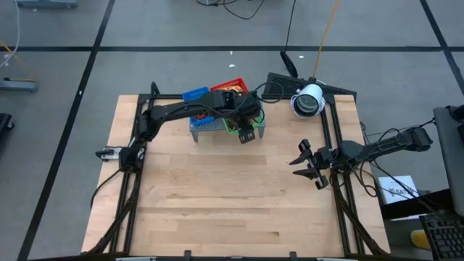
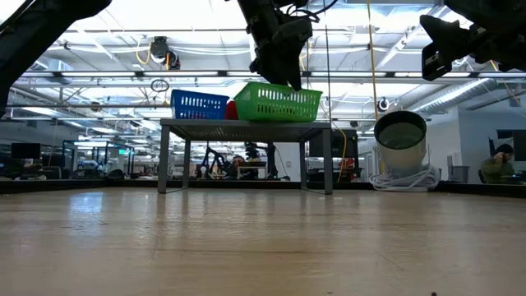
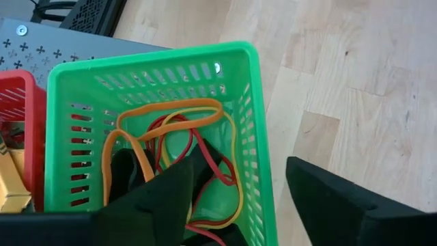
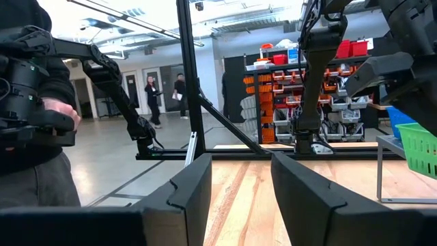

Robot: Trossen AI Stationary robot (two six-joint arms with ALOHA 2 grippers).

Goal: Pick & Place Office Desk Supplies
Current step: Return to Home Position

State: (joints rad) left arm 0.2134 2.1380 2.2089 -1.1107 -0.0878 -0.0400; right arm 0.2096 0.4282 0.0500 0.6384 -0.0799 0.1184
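Because the blue tray (image 1: 196,95), the red tray (image 1: 230,86) and the green tray (image 2: 277,103) all stand on top of the grey perforated rack (image 2: 246,123) at the far side of the counter (image 1: 217,210), the sorting looks finished. Orange, red and yellow rubber bands (image 3: 177,137) lie tangled in the green tray. The edge of a yellow packet (image 3: 10,181) shows in the red tray beside it, and what the blue tray holds cannot be seen. No loose supply shows on the bare wood in the high view.

The left end effector (image 1: 246,135) hangs over one wall of the green tray with its fingers spread apart, one above the tray's inside and the other out over the counter, gripping nothing. The right end effector (image 1: 308,165) hovers above the counter's right side, well apart from the rack, its fingers also parted and empty.

What is left, as I judge it, is only the withdrawal. The left arm reaches across to the rack and must lift clear of the tray wall without snagging the mesh or a band, then fold back to rest. The right arm seems nearly parked.
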